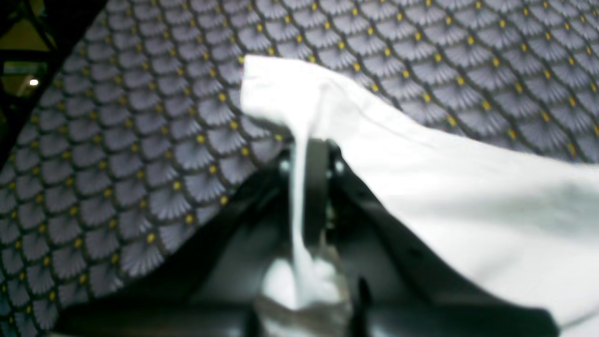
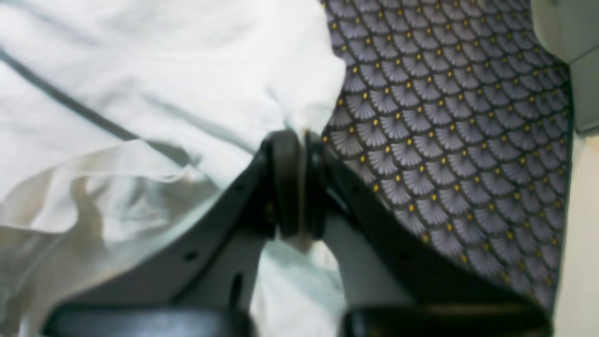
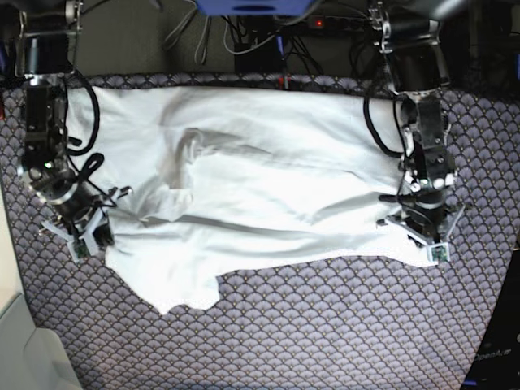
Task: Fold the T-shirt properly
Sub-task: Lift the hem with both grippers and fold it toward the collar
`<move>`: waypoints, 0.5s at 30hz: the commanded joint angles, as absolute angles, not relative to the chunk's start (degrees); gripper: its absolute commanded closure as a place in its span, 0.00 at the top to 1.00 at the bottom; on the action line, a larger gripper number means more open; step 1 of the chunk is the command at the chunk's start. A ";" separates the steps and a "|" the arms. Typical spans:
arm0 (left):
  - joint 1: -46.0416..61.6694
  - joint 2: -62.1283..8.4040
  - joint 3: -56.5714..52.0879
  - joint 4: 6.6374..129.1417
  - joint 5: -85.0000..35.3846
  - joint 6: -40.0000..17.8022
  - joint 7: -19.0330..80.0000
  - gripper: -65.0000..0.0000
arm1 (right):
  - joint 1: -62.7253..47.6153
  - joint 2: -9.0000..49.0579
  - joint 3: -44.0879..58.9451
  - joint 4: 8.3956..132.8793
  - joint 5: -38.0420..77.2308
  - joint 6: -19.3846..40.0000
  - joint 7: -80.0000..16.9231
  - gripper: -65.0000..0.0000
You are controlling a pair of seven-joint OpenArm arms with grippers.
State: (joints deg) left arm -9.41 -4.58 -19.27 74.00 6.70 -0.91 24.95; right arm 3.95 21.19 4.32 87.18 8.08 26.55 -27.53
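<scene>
Both end effectors, left (image 3: 422, 236) and right (image 3: 89, 231), clamp the T-shirt (image 3: 260, 187) edges; partly lifted, a fold under way

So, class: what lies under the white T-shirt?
The T-shirt lies on a fan-patterned tablecloth, which shows all around it. Whatever lies beneath the shirt's middle is covered, so nothing else can be confirmed there.

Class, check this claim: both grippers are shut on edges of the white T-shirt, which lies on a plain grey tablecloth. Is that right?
Not quite. The tablecloth is not plain: the base view shows a scallop pattern with yellow dots. The rest holds: the left gripper and right gripper are each shut on an edge of the T-shirt.
</scene>
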 commanded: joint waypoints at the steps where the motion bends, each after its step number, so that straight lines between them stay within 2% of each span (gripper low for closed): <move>1: -9.80 -5.05 -19.38 76.97 6.90 -0.31 23.87 0.01 | 3.38 22.20 5.58 89.98 8.66 26.33 -26.24 0.00; 11: -1.89 -4.70 -19.47 86.37 6.90 -0.31 24.66 0.01 | -6.99 22.20 11.30 99.03 8.75 26.42 -25.98 0.00; 15: 0.84 -4.70 -19.56 89.80 6.90 -0.31 24.66 0.01 | -11.03 21.14 14.02 102.90 8.75 30.46 -26.07 0.00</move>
